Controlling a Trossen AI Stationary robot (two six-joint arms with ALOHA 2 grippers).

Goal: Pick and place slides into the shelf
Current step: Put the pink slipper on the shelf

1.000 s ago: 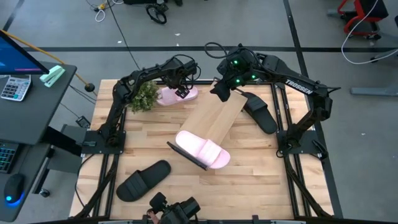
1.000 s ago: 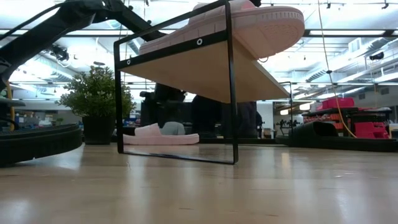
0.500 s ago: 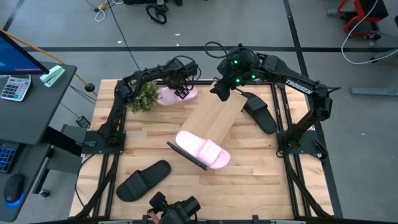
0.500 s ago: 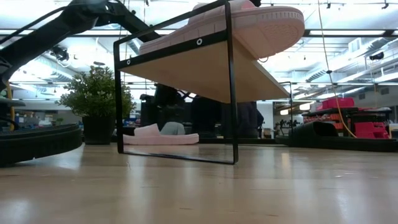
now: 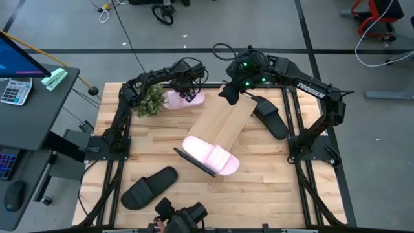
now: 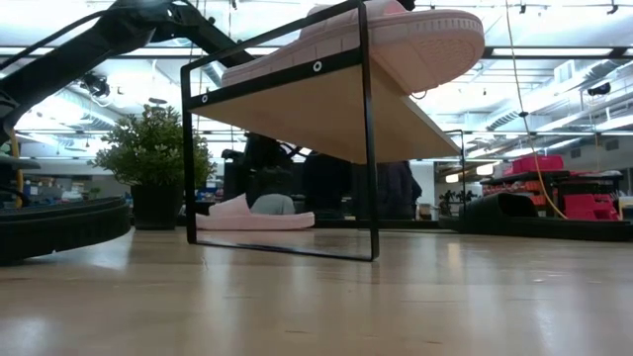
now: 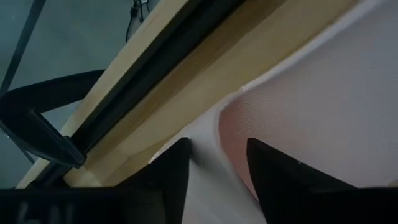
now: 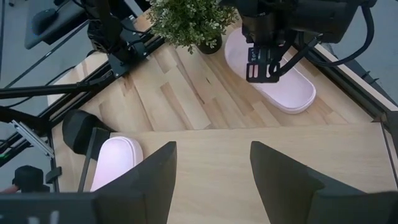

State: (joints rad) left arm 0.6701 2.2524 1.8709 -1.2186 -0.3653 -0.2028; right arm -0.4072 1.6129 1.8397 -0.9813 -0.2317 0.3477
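From above, we see the left claw (image 5: 188, 95) down on the pink slide (image 5: 183, 99) at the counter's (image 5: 162, 149) 12 o'clock edge, beside the potted plant (image 5: 151, 100). The right claw (image 5: 228, 94) hangs over the shelf's (image 5: 223, 123) far end. Another pink slide (image 5: 210, 155) lies on the shelf's near end; black slides rest at 2 (image 5: 270, 118) and 7 o'clock (image 5: 148, 187).

At counter level, the far pink slide (image 6: 254, 214) sits low behind the shelf frame (image 6: 367, 138).

The left wrist shows fingers (image 7: 168, 177) straddling the slide's wall (image 7: 208, 134), not clenched.

The right wrist shows its claw (image 8: 211, 180) released, spread above the board (image 8: 249, 162).
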